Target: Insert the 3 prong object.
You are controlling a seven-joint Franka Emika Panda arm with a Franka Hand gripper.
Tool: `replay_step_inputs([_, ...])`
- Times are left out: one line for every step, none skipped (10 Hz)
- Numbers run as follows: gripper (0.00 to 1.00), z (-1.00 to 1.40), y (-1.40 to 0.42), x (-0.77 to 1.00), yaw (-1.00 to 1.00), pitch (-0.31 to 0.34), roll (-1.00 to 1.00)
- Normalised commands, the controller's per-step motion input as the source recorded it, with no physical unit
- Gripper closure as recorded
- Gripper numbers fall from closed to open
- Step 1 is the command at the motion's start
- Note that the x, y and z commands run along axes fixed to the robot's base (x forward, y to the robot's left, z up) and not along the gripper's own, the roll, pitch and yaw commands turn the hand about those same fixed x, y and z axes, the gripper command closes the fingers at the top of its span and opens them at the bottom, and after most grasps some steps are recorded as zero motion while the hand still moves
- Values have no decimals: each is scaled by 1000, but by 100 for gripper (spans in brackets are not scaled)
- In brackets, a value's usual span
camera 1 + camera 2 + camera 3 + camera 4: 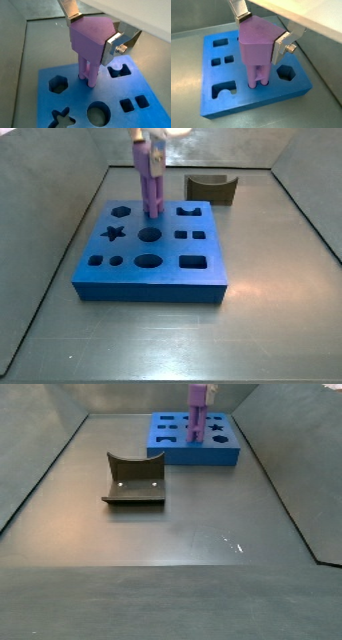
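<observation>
My gripper (95, 36) is shut on the light-purple 3 prong object (89, 42), gripping its thick head between two silver fingers (111, 46). It also shows in a wrist view (256, 45). The piece hangs upright over the blue slab (73, 102) with shaped holes. Its rod tips (259, 82) touch or enter the slab's top near a hexagon hole (286, 73). In both side views the purple piece (148, 178) (197, 412) stands upright on the slab (127, 276) (214, 454); the gripper (147, 140) is mostly cut off there.
A dark olive-brown curved block (211, 189) (134, 480) lies on the grey floor apart from the slab. The slab has star (114, 232), round (147, 260) and square (195, 260) holes. Grey walls enclose the floor.
</observation>
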Motion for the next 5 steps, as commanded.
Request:
replay_step_inputs([100, -497, -34, 0, 66, -159, 97])
replay_step_inputs([100, -369, -166, 17, 0, -60, 203])
replay_step_inputs([100, -286, -174, 6, 0, -13, 199])
replay_step_inputs([100, -20, 0, 0, 0, -51, -13])
replay_step_inputs([100, 0, 0, 0, 0, 0, 0])
